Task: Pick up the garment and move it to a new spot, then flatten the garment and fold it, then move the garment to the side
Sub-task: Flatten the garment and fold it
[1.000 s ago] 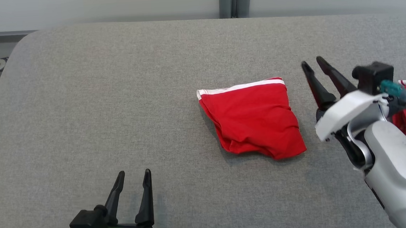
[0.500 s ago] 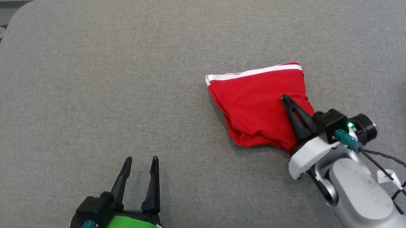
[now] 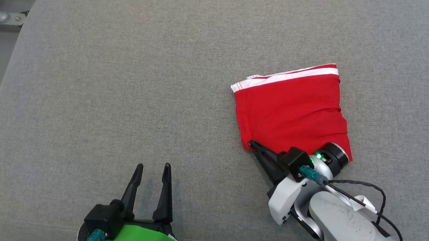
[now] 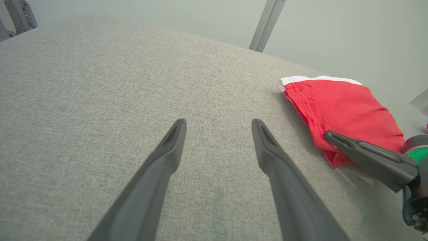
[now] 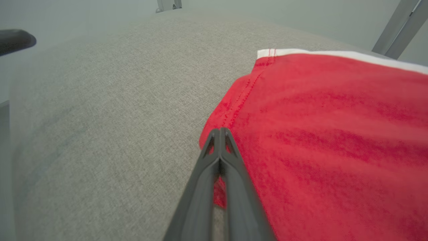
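On desk (image 3: 123,85), right of centre: red garment (image 3: 292,108), lying flat, white waistband (image 3: 290,75) far side. Soft, light, limp; take by corners. Right gripper (image 3: 253,145) at near-left corner, fingers (image 5: 230,174) pressed together; cloth caught or not, cannot tell. Left gripper (image 3: 153,168) well apart, fingers (image 4: 167,157) spread.

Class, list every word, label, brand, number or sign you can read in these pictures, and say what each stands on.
None can be read.
The red garment shows a white band but no print or label.
A small white tag on the right arm's cable is too small to tell if it bears writing.
The grey padded surface is unmarked.
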Controlling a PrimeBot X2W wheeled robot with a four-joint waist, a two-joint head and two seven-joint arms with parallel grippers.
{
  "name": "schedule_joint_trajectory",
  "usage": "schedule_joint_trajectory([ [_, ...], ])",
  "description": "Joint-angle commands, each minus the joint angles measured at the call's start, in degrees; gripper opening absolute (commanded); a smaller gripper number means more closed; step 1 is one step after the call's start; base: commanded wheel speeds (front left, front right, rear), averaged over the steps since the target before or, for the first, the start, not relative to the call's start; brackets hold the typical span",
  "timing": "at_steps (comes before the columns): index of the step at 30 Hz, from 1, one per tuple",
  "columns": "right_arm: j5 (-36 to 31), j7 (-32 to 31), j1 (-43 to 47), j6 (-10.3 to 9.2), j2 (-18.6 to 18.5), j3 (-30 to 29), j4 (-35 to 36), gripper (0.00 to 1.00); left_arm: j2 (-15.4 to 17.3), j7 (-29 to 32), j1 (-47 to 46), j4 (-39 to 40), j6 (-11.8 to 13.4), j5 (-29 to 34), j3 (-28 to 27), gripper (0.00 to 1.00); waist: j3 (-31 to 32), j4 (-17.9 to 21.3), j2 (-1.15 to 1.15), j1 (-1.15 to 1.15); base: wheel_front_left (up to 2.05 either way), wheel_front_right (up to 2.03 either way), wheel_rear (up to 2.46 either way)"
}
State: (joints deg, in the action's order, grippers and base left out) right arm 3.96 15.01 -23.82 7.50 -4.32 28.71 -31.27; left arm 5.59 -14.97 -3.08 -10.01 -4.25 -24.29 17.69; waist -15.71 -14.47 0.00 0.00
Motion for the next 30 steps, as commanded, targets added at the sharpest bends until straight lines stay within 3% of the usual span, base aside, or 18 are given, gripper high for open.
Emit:
schedule_joint_trajectory([
  [1, 0.9, 0.2, -0.8, -0.04, 0.2, 1.3, -0.8, 0.00, -0.3, -0.2, 0.0, -0.3, -0.3, 0.5, -0.2, 1.00, 0.5, -0.4, 0.00, 0.00, 0.00, 0.00, 0.00],
  [9, 2.8, 0.2, -0.1, -0.04, 0.8, 3.8, 0.6, 0.00, -0.6, -0.3, 1.6, -0.5, -0.4, 0.6, -1.6, 1.00, 2.9, 0.6, 0.00, 0.00, 0.00, 0.00, 0.00],
  [14, 4.0, 0.2, 3.7, -0.04, 0.3, 1.4, 6.0, 0.00, 0.1, -0.2, 4.1, -0.4, 0.1, 0.6, -4.5, 1.00, 7.0, 3.4, 0.00, 0.00, 0.00, 0.00, 0.00],
  [15, 3.7, 0.2, 4.9, -0.04, 0.1, 0.3, 7.3, 0.07, 0.3, -0.2, 4.7, -0.2, 0.1, 0.8, -5.0, 1.00, 7.8, 4.1, 0.00, 0.00, 0.00, 0.00, 0.00],
  [16, 3.2, 0.2, 6.3, -0.04, 0.0, -0.2, 8.2, 0.27, 0.5, -0.2, 5.3, -0.2, 0.3, 1.0, -5.6, 1.00, 8.8, 4.9, 0.00, 0.00, 0.00, 0.00, 0.00],
  [17, 2.9, 0.2, 7.8, -0.04, -0.3, -1.1, 9.3, 0.69, 0.6, -0.2, 6.0, -0.1, 0.3, 1.1, -6.2, 1.00, 9.8, 5.6, 0.00, 0.00, 0.00, 0.00, 0.00],
  [18, 2.6, 0.2, 9.1, -0.05, -0.7, -2.2, 10.4, 1.00, 0.8, -0.2, 6.7, -0.1, 0.3, 1.2, -6.8, 1.00, 10.9, 6.4, 0.00, 0.00, 0.00, 0.00, 0.00],
  [30, 0.4, 0.2, 24.6, -0.05, -3.9, -21.3, 18.0, 1.00, 0.5, -0.2, 12.0, -1.0, -0.8, 5.1, -11.7, 1.00, 17.3, 12.0, 0.00, 0.00, 0.00, 0.00, 0.00],
])
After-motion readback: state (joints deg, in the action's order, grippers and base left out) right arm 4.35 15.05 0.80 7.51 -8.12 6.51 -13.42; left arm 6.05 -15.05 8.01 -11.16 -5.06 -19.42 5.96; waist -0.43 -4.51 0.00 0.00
